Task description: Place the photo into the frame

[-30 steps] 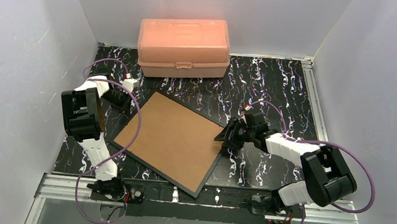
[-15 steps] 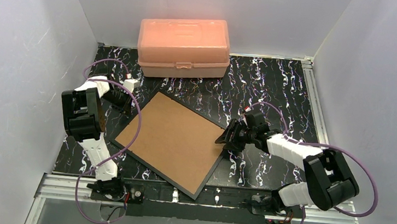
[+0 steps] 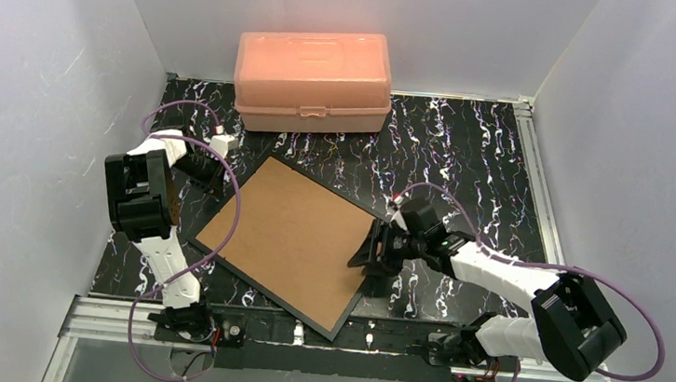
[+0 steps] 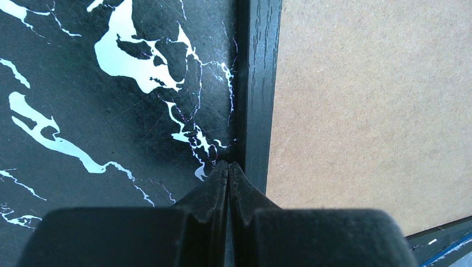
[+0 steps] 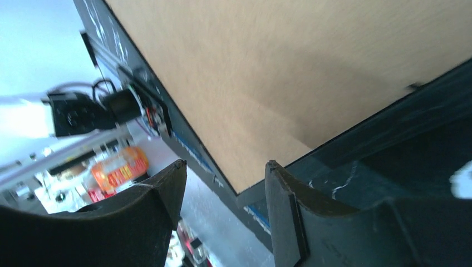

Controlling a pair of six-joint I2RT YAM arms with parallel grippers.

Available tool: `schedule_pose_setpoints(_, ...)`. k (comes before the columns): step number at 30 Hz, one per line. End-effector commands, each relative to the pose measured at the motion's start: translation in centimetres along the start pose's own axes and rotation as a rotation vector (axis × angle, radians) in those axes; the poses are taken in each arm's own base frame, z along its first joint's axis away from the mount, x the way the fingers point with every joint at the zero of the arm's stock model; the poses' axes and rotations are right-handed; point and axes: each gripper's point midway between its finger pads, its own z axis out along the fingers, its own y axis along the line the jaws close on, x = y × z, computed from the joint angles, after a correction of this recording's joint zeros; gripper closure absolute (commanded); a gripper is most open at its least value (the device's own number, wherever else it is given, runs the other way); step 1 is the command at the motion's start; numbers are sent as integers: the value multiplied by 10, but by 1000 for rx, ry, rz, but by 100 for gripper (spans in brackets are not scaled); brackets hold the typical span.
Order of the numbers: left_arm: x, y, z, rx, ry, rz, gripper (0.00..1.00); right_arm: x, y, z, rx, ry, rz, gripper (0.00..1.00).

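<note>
While the photo could not be seen in any view, the step in hand looked like work on the back of the frame, which lay face down in the middle of the counter. A plain brown backing board filled the frame's opening. Whether the photo lay under that board could not be told.

Nearest the arm bases, one corner of the frame pointed at the near edge of the counter, so the frame sat askew. Its longer sides seemed to run from the left towards the near right, though the slanted view left this unsure.

Just beyond that corner, the right claw was spread wide and held nothing. It hung low over the frame's right edge, with its fingers aimed across the board. A small dark tab showed at the board's rim there.

Farther back on the left, the left claw was pressed together and empty. Its tip rested on the counter against the outer side of the frame's left rail, as if bracing it.

At the far edge stood a peach box, just behind the frame.

As a judgement, the next move called for the right claw to catch the board's edge or tab while the left kept the frame from sliding.
</note>
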Motion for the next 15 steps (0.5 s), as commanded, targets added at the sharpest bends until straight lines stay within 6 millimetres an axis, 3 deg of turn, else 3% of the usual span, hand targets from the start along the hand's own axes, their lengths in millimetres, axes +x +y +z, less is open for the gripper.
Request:
schedule_pose_setpoints(1,24,-18,12,67,68,-40,100,38,8,11,-23,117,-15,38)
schedule_pose_setpoints(8,24,-18,10,62,66,-32,100,54,5,9,-17,149,-14,38)
schedule_pose_setpoints(15,24,-19,11,67,64,-34,100,70,3,19,-26,206,-10,38)
